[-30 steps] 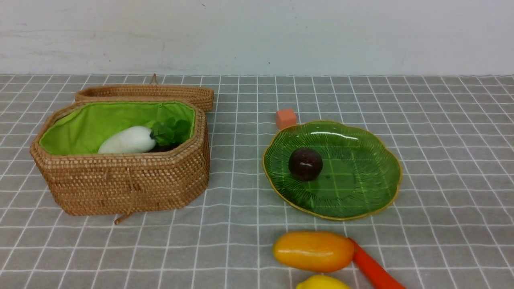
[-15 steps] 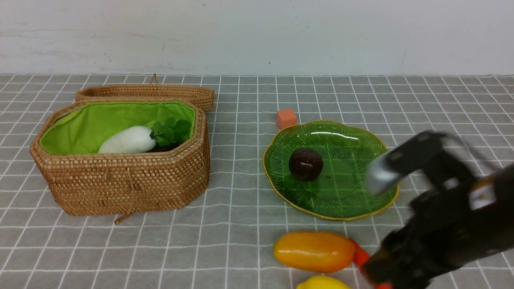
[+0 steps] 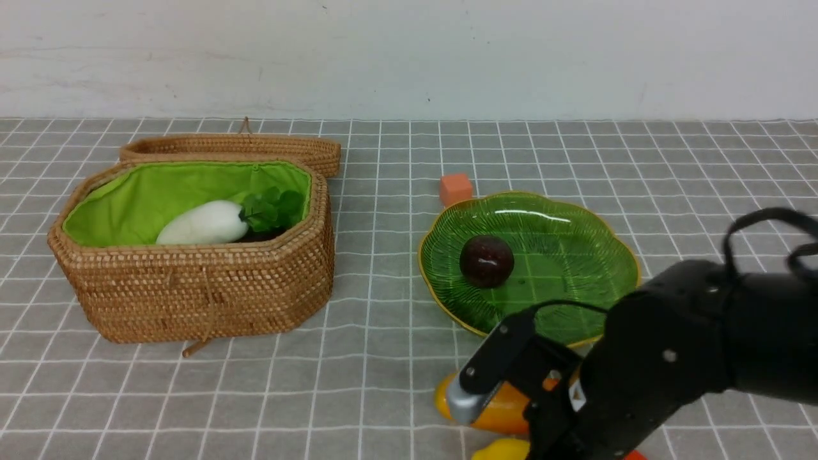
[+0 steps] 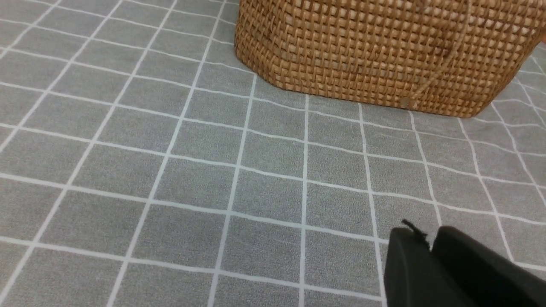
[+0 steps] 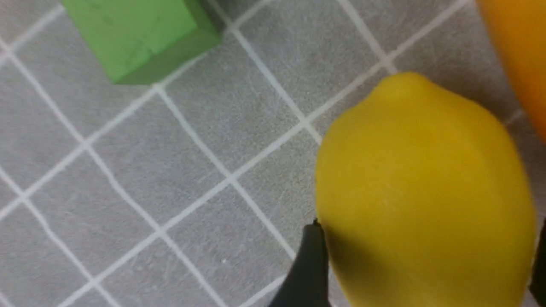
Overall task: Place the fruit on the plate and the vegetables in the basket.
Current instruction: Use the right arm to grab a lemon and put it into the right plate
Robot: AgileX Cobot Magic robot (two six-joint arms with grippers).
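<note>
In the right wrist view the yellow lemon (image 5: 426, 192) lies on the cloth between the spread fingers of my right gripper (image 5: 428, 232), which is open; the orange-yellow mango (image 5: 520, 51) lies just beside it. From the front, my right arm (image 3: 671, 370) covers part of the lemon (image 3: 505, 450) and part of the mango (image 3: 505, 412); the carrot is almost wholly hidden. The maroon ball (image 3: 486, 260) sits on the green plate (image 3: 575, 255). The white radish (image 3: 204, 223) lies in the wicker basket (image 3: 192, 294). My left gripper (image 4: 428, 238) is shut and empty, low over the cloth near the basket (image 4: 384, 51).
The basket's lid (image 3: 230, 147) lies behind the basket. A small orange cube (image 3: 455, 188) stands at the plate's far edge. A green cube (image 5: 140, 34) sits on the cloth near the lemon. A grey checked cloth covers the table.
My right arm has come into the front view from the right, swung down and left over the lemon and mango, and its jaws have spread. The left gripper's fingers have barely shifted.
</note>
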